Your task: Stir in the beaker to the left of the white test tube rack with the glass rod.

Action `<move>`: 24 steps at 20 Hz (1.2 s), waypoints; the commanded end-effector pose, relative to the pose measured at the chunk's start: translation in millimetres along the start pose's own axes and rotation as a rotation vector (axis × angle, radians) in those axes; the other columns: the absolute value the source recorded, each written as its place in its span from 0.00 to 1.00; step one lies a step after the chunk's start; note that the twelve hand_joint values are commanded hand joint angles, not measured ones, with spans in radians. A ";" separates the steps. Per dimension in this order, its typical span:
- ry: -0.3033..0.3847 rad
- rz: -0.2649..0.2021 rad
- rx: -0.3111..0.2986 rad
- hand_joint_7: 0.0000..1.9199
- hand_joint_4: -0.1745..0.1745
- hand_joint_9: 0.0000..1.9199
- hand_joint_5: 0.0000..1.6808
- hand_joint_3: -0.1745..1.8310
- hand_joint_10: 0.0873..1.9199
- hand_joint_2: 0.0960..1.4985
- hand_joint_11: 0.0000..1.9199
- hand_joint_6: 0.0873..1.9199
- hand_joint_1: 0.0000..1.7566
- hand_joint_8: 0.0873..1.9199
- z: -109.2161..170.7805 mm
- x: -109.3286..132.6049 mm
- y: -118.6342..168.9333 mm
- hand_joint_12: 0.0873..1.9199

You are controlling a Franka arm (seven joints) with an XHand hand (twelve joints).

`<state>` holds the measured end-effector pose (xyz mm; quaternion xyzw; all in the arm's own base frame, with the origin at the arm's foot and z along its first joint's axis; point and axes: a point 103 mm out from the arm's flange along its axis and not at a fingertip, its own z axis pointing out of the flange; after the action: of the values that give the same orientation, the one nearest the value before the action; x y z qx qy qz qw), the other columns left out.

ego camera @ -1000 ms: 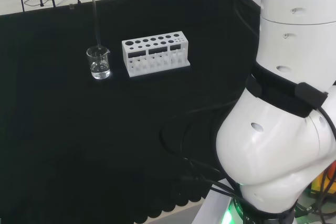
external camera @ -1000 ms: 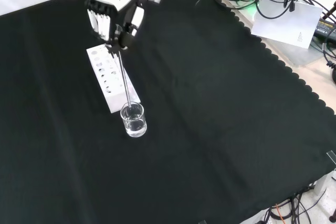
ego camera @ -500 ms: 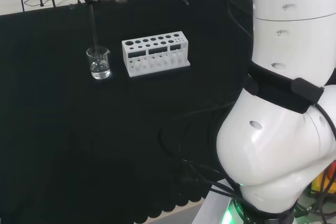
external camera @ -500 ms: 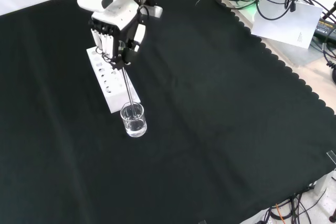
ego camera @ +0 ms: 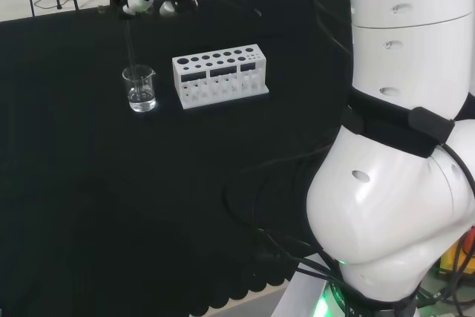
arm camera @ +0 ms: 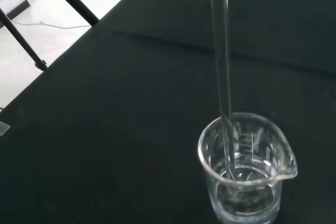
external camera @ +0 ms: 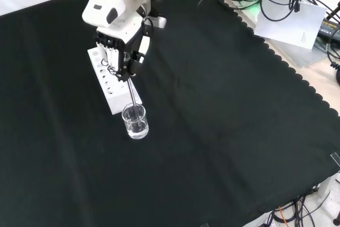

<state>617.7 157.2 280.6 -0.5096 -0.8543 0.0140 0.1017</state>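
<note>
Black-and-white hand [external camera: 121, 51] has its fingers curled round the top of the glass rod [external camera: 132, 92], held nearly upright so its tip reaches down into the liquid in the beaker [external camera: 135, 121]. That beaker stands just beside the white rack [external camera: 109, 86], ready for stirring.

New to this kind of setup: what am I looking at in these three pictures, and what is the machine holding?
A white robot arm works at a bench under black cloth. It ends in a black and white hand, whose fingers pinch a glass rod. The head view looks over the arm from behind, the front view looks down from the side, and the wrist view looks past the palm. On the cloth stand a white test tube rack and a small beaker with clear liquid; the rod's lower end sits in that liquid.
</note>
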 end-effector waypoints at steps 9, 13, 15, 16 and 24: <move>0.022 0.008 0.007 0.56 0.00 0.85 0.59 0.09 0.34 0.71 0.71 0.31 0.73 0.58 14.2 -3.4 13.9 0.31; 0.032 0.005 -0.003 0.56 0.00 0.85 0.59 0.09 0.34 0.71 0.71 0.31 0.73 0.58 10.7 -11.6 12.4 0.31; 0.023 0.034 0.000 0.56 0.00 0.85 0.59 0.09 0.34 0.71 0.71 0.31 0.73 0.58 9.6 -17.5 10.1 0.31; 0.026 0.038 -0.003 0.56 0.00 0.85 0.59 0.09 0.34 0.71 0.71 0.31 0.73 0.58 8.8 -19.9 9.5 0.31; 0.059 0.036 -0.017 0.56 0.00 0.85 0.59 0.09 0.34 0.71 0.71 0.31 0.73 0.58 2.7 -37.0 -8.8 0.31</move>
<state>632.3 138.4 269.7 -0.5274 -0.8417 0.0029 0.1160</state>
